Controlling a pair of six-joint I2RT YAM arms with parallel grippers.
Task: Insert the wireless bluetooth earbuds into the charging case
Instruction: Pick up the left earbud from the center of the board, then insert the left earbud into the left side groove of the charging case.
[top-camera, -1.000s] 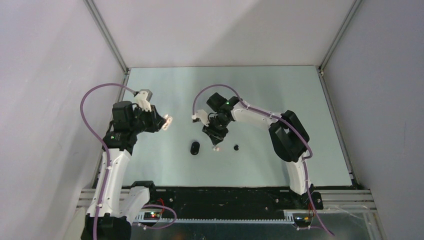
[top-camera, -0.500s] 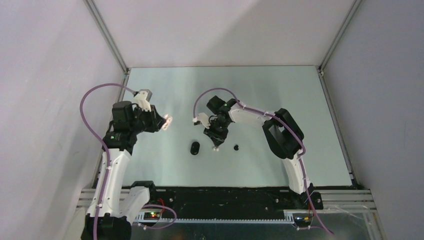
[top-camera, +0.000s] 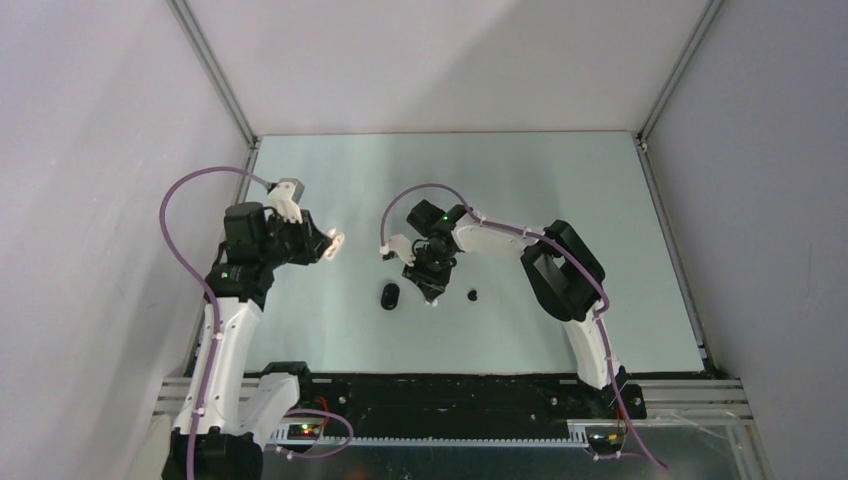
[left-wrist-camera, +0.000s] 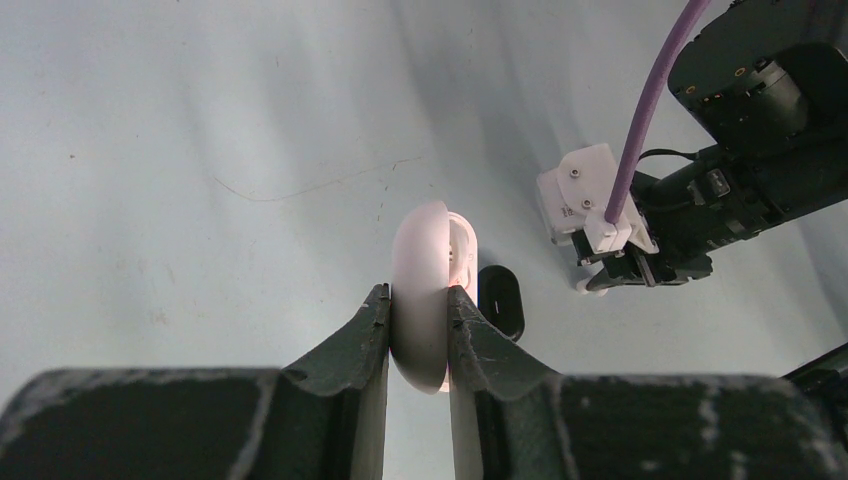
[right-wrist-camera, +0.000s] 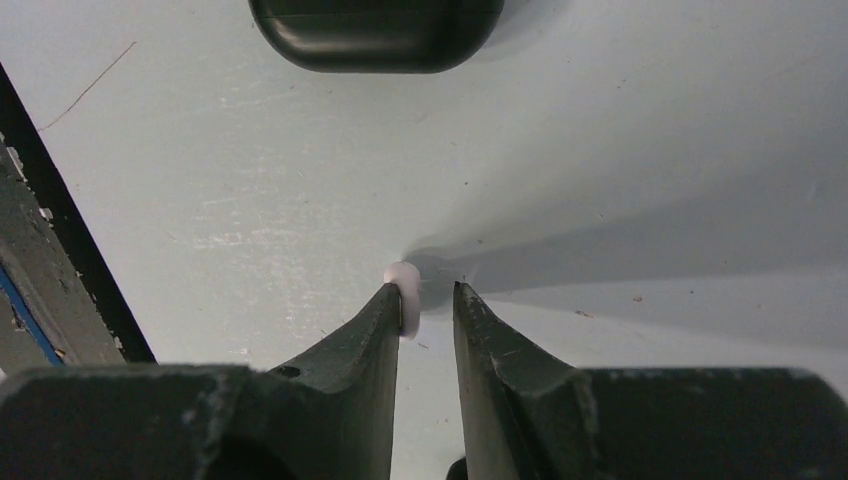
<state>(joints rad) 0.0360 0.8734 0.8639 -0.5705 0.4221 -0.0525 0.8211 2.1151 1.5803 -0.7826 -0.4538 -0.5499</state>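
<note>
Bud (right-wrist-camera: 404, 288) touches one finger of the narrowly parted right gripper (right-wrist-camera: 428, 293) — black case (right-wrist-camera: 376, 30) lies just ahead, toward the left edge of the tabletop (right-wrist-camera: 650, 130).

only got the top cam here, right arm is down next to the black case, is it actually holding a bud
Observer: Not clamped. The right wrist view shows a white bud touching one side of the right jaws, with a gap to the other side; they stand apart.
Operator: ok and the pale thing the left arm has, what is that
Observer: A white oval case, pinched edge-on between the left jaws.
Operator: is the black case open
Observer: It looks shut. The left wrist view shows the black case as a smooth dark oval with no raised lid.
</note>
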